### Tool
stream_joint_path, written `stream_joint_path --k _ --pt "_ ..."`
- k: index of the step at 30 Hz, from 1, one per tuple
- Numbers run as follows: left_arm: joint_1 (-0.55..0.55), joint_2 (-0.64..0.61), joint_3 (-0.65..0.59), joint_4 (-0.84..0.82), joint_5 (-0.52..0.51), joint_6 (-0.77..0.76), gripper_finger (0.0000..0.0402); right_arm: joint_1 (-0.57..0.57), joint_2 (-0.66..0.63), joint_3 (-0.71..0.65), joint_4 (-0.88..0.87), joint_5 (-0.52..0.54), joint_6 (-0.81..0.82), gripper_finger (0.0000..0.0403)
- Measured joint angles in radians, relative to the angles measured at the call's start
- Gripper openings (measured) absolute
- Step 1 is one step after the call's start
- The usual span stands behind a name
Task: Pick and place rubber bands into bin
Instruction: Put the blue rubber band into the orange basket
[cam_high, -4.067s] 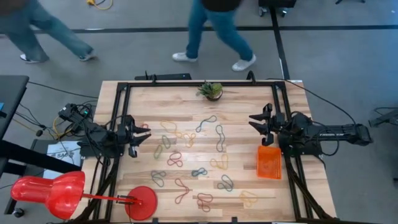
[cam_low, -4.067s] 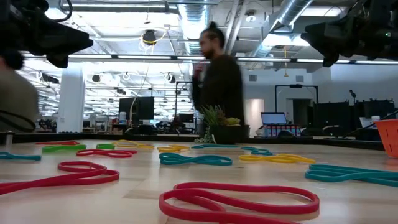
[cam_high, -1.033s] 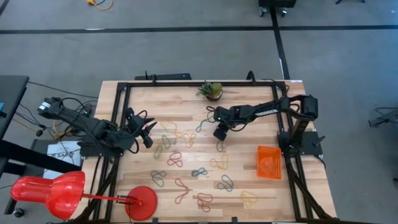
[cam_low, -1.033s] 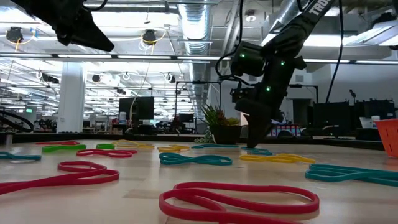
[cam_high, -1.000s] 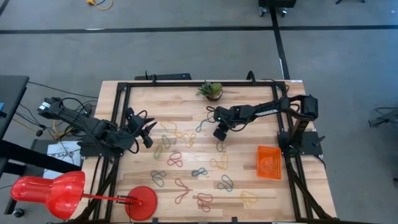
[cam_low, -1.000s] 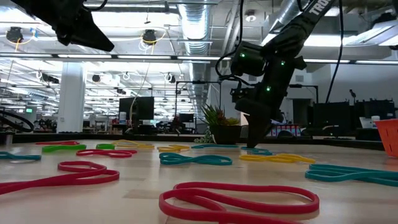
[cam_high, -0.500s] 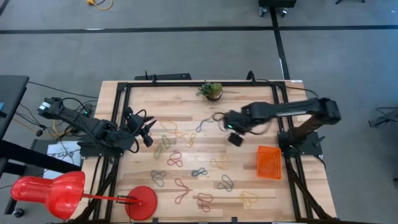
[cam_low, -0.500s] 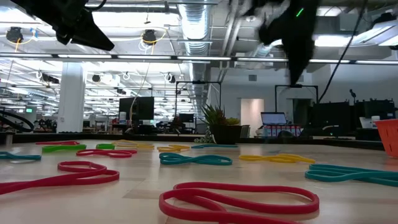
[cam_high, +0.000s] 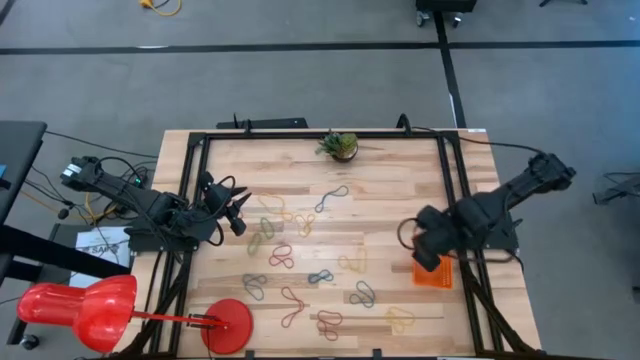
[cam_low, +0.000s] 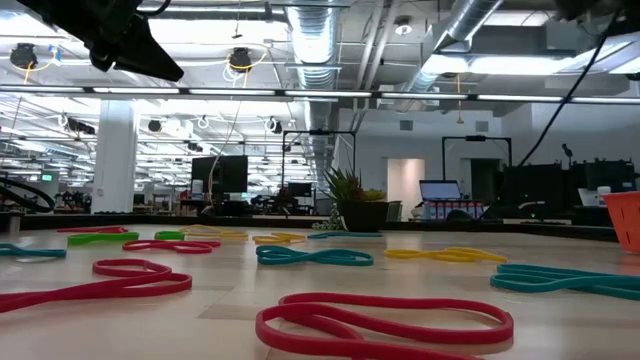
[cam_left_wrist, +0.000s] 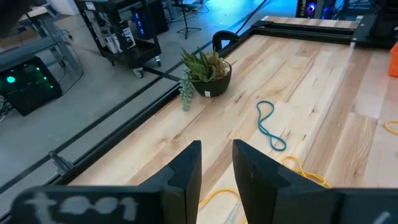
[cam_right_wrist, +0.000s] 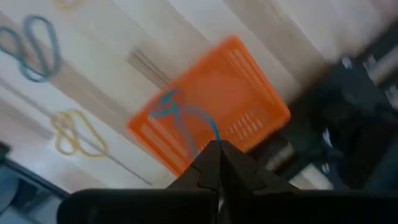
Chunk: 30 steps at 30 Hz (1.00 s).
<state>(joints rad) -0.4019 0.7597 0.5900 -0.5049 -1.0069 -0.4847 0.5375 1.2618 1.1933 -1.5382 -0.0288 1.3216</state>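
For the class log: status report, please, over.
Right gripper shut on a blue rubber band, above the orange bin. Left gripper waiting, jaws apart. Nothing blocking.

From above, the right gripper (cam_high: 428, 256) hides part of the bin (cam_high: 436, 272). Low view crops the bin (cam_low: 626, 220) at the pic's edge. Left gripper (cam_left_wrist: 216, 163) base is blurred.

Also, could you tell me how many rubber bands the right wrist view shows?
3: a blue band hanging from the shut right gripper over the bin, a grey-blue one and a yellow one on the table. A yellow sliver at the edge may be a fourth.
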Motion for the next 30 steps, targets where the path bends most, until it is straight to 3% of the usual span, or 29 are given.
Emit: stream_joint_path --k 9,24,26,30 --pt "0.0 0.0 0.0 0.0 -0.004 -0.004 0.0081 0.147 0.022 -0.14 0.014 0.0 0.279 0.0002" --pt "0.0 0.0 0.0 0.002 -0.075 0.008 0.0081 0.123 0.037 -0.236 0.303 0.018 0.175 0.0097" --pt "0.0 0.0 0.0 0.002 -0.075 0.008 0.0081 0.105 0.037 -0.236 0.298 0.106 0.119 0.0102" --pt "0.0 0.0 0.0 0.002 -0.075 0.008 0.0082 0.031 0.037 -0.236 0.333 0.452 -0.058 0.0101"
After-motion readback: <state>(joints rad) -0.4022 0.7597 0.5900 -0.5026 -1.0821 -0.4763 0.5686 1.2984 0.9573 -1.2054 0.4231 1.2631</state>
